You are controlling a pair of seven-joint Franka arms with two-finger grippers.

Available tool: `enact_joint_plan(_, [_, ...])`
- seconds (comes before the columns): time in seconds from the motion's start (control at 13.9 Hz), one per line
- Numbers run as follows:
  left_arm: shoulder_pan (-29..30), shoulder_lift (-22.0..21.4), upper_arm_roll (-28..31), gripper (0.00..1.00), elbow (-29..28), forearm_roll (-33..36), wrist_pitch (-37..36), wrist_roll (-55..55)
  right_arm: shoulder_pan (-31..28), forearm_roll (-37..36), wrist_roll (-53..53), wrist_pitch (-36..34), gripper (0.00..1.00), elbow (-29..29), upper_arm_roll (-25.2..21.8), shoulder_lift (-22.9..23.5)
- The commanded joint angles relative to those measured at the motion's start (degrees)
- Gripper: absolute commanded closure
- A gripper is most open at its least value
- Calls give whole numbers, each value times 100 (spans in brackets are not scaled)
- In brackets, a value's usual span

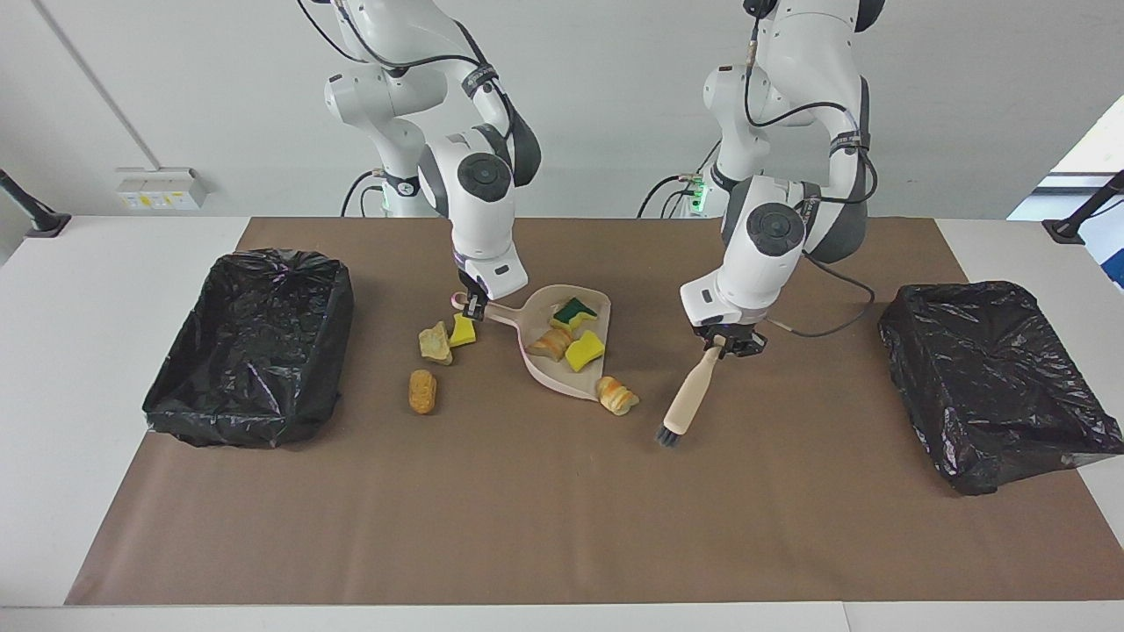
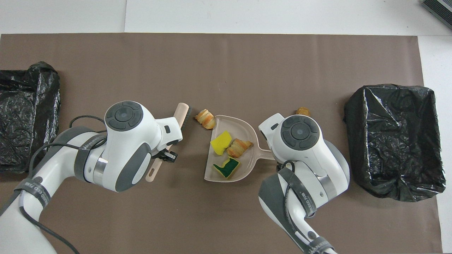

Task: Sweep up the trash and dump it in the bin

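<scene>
Sweeping step: left claw clamps brush; right claw grips dustpan handle. Next: brush the stray croissant piece in.

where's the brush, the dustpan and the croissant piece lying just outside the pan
brush (image 1: 691, 391): facing view, middle of its wooden handle.
dustpan (image 2: 246, 132): overhead view, bare floor of the pan.
croissant piece (image 1: 616, 395): facing view, its middle, on the paper at the pan's open edge.
</scene>
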Motion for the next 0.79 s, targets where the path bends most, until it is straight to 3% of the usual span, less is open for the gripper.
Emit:
enact_joint_plan(0.0, [-275, 186, -30, 100, 143, 172, -202, 113, -29, 52, 157, -45, 100, -73, 30, -103])
enact_joint_plan(0.14, [-479, 90, -64, 100, 143, 198, -825, 70, -38, 44, 157, -45, 100, -99, 30, -103])
enact_joint_plan(0.43, [-1163, -638, -82, 100, -646, 128, -933, -1001, -38, 52, 157, -45, 100, -99, 30, -103])
enact_joint_plan(0.72, [-1542, -973, -82, 100, -728, -204, -1214, -1221, -38, 52, 157, -45, 100, -99, 30, -121])
